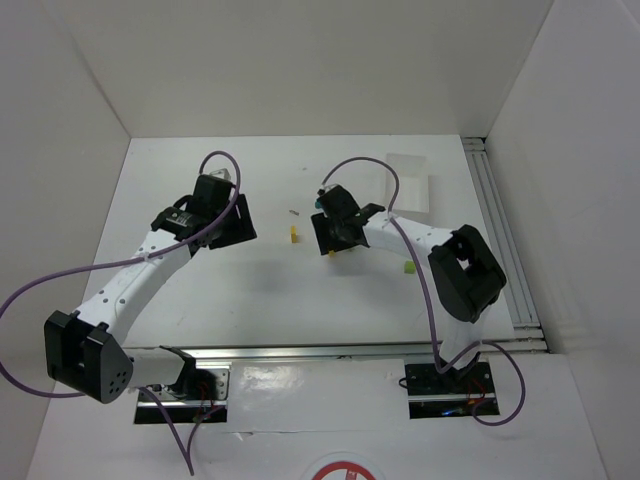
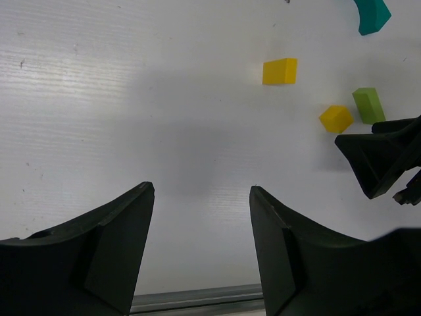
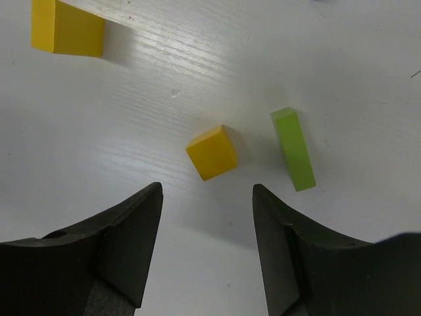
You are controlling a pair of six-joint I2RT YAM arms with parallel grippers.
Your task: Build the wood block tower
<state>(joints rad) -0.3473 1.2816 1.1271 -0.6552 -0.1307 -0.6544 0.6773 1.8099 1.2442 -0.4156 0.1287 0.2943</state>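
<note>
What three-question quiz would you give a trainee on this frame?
1. True or false: the right gripper is shut on a block.
2. In the right wrist view, which block lines up with the gap between that gripper's fingers? A. small yellow cube B. lime-green block C. teal arch
3. How many yellow blocks show in the left wrist view?
Key: 1. False; it is open and empty. 2. A; the lime-green block lies off to one side, and the teal arch is outside that view. 3. Two.
</note>
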